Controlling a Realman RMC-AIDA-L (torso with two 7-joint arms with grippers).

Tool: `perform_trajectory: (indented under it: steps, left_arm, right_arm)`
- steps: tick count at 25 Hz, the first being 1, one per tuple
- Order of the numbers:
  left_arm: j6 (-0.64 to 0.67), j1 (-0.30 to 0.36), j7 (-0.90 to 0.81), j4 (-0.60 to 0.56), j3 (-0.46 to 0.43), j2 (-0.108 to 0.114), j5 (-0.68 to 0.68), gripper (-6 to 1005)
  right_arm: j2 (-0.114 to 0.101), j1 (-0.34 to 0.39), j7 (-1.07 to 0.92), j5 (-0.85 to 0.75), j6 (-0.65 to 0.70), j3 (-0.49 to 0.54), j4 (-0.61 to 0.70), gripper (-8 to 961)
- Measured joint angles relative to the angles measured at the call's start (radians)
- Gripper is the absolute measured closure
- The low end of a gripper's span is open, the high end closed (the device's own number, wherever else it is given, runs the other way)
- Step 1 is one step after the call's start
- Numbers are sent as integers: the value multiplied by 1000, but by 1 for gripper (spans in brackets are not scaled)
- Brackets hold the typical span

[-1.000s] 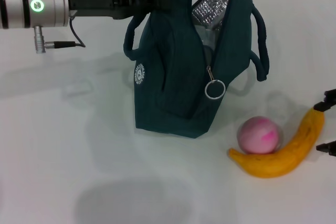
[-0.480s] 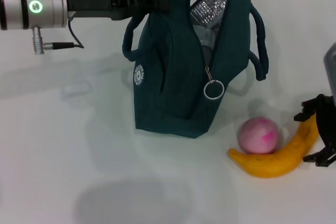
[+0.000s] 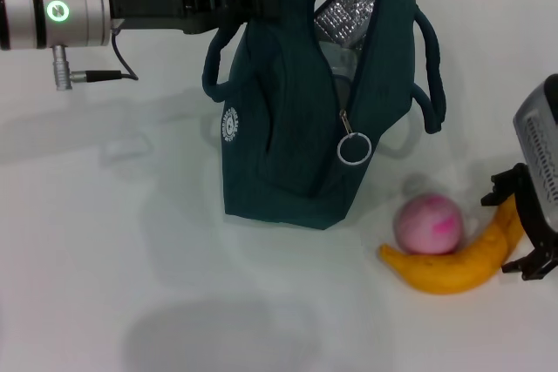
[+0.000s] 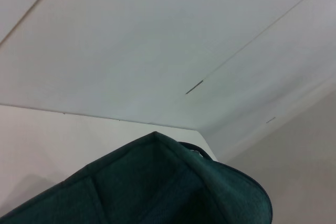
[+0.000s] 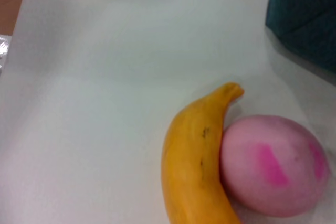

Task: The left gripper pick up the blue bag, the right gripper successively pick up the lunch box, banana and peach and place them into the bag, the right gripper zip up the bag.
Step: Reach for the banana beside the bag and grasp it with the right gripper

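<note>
- A plain white table fills the head view, with soft grey shadows across its lower left part.
- The blue bag stands upright just above the centre of the frame. Its top gapes open and silver foil lining shows inside.
- A ring zipper pull hangs on the bag's front edge. A small white round logo sits on its left face, and one loop handle arches out on the right.
- Something pale and clear shows inside the opening, but it cannot be told from here whether it is the lunch box.
- The left gripper reaches in from the upper left of the frame on its silver wrist. Its jaws are clamped on the bag's top edge, next to the left handle.
- In the left wrist view only the teal fabric of the bag shows, low in the frame against pale walls.
- The peach lies at lower right, well clear of the bag's base.
- The banana curls under and to the right of the peach, touching it; the right wrist view shows the banana pressed against the peach.
- The right gripper sits at the right edge of the frame. Its jaws are spread wide, straddling the banana's upper right end without closing on it.
</note>
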State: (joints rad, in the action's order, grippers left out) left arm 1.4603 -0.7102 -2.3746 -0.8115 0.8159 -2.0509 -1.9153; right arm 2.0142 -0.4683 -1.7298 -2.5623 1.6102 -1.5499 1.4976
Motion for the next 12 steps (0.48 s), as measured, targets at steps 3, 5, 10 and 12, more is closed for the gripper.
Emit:
perform_trajectory:
  steps: [3,5,10,12]
  left_arm:
    - [0,0,0,0,-1,-1,0,954]
    - [0,2,0,0,-1,-1,1,953]
    - [0,3,0,0,-1,0,1,953]
    - [0,3,0,0,-1,0,1,953]
  right_arm:
    - [0,-6,0,-1,-8,-15,-18,97]
    - [1,-10,0,-1,-9,-21,-27,98]
    - [3,-12,-6,-1,-1,-31,-30,101]
    - [5,-12,-9,-1,2,-36,-30,102]
